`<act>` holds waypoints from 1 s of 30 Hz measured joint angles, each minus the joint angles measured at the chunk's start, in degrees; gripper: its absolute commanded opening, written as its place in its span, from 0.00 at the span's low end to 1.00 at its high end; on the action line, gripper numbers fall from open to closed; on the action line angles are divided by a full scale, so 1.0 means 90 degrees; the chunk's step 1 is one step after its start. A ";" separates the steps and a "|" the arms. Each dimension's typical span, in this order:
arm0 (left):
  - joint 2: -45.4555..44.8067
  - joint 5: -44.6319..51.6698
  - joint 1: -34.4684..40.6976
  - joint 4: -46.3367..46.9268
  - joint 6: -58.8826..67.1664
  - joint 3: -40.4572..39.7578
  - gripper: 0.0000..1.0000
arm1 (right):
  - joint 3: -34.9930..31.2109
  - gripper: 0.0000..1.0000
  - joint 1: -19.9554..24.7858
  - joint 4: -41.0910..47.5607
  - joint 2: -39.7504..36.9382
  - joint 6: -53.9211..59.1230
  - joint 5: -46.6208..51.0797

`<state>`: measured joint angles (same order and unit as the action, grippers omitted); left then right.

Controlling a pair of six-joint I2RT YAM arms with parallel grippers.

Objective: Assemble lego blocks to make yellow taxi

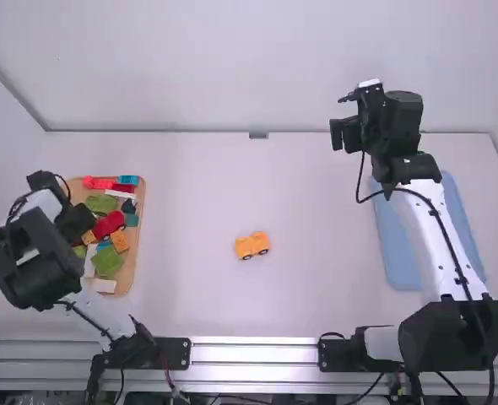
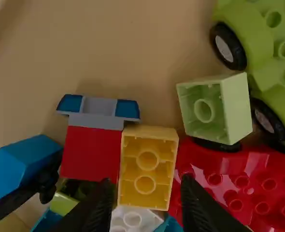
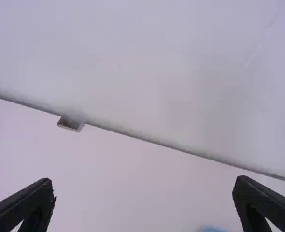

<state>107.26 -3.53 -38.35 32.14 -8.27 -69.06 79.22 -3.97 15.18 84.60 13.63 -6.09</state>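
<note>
Resting on white table (image 1: 325, 287): orange car (image 1: 251, 246); pale wall (image 1: 207, 67) behind; bracket (image 1: 258, 135), perhaps

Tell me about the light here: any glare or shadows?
High view: the table looks bright, with only faint shading near the orange car. Left wrist view: white glints on the glossy red piece, soft shadows on the tray. Right wrist view: the claw looks nearly black against the pale table.

On the white table (image 1: 316, 211) there lie three things: a light-brown tray (image 1: 137, 246) at left, one orange toy car (image 1: 251, 245) near centre, a flat blue panel (image 1: 397, 253) at right.
</note>
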 measured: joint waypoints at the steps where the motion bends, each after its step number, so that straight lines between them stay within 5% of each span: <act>1: 0.0000 0.0002 -0.0002 0.0002 -0.0002 0.0029 0.35 | 0.0000 0.98 0.0000 0.0000 0.0000 0.0000 0.0005; 30: 0.0000 0.0034 -0.0002 -0.0158 0.0359 0.0092 0.36 | 0.0002 0.98 0.0000 0.0032 0.0000 -0.0005 0.0005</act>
<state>107.26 -3.22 -38.37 30.72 -5.04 -68.23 79.24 -3.97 15.46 84.60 13.58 -6.04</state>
